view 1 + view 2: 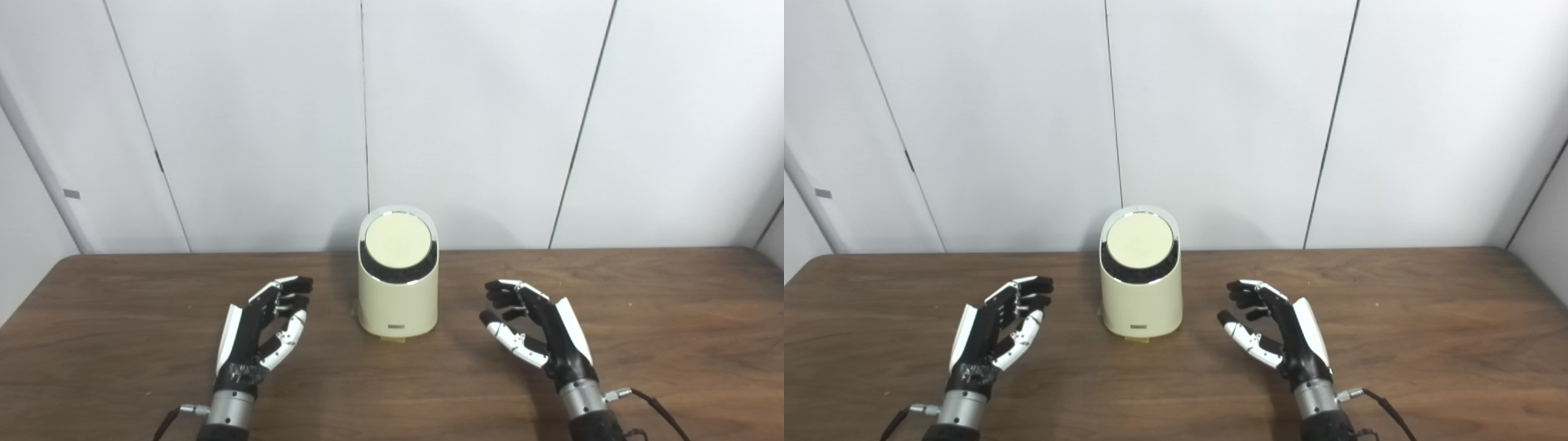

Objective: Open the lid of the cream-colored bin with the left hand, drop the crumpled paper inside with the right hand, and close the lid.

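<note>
A cream-colored bin (398, 288) stands upright at the middle of the wooden table (674, 318), its round lid (398, 240) down and tilted toward me. To its left my left hand (266, 327) hovers open, palm facing the bin, holding nothing. On the other side my right hand (539, 327) mirrors it, open and empty, fingers slightly curled. Both hands are apart from the bin. No crumpled paper shows in either view.
White wall panels (478, 122) rise right behind the table's far edge. A small yellowish tab (392, 340) peeks out under the bin's front. Bare wood stretches to both sides of the hands.
</note>
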Controlling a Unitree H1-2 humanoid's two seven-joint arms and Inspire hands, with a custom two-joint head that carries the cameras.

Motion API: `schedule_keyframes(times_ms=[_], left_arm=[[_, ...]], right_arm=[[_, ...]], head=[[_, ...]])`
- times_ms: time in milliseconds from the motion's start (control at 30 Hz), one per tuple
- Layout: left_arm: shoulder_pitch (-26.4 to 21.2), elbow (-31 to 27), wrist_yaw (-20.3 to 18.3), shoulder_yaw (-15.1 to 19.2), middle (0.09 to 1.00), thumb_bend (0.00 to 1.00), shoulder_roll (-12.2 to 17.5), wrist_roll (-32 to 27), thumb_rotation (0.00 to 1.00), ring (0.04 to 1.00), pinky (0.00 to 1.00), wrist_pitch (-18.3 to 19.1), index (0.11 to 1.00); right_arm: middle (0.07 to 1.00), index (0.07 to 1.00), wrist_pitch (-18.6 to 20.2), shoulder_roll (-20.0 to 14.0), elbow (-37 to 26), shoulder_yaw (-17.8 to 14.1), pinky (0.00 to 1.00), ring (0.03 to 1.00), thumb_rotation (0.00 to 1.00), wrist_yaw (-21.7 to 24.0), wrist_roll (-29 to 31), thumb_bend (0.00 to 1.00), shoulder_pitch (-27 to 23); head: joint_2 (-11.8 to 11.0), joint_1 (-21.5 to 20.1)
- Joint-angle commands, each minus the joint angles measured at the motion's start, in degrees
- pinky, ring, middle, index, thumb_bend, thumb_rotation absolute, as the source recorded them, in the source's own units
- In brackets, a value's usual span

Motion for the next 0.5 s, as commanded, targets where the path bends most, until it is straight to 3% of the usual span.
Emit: schedule_keyframes(times_ms=[0,167,467], left_arm=[[-0.61,0.96,1.07,-0.11,0.688,0.23,0.7,1.16,0.33,0.649,0.54,-1.22,0.712],[-0.7,1.29,1.18,0.0,0.699,0.23,0.62,0.87,0.29,0.667,0.57,-1.49,0.709],[-0.84,1.56,1.55,-0.35,0.695,0.22,0.97,2.18,0.32,0.66,0.56,-1.41,0.706]], right_arm=[[0.673,0.666,-0.65,0.08,-0.67,-0.15,0.58,0.666,0.34,-0.93,-0.33,0.35,-1.74],[0.672,0.659,-0.61,0.21,-0.27,-0.27,0.59,0.669,0.31,-1.1,-0.28,0.37,-1.89],[0.671,0.663,-0.27,0.11,0.2,-0.04,0.59,0.665,0.37,-1.5,-1.55,0.36,-2.14]], head=[[0.03,-0.02],[0.06,-0.08],[-0.2,-0.1]])
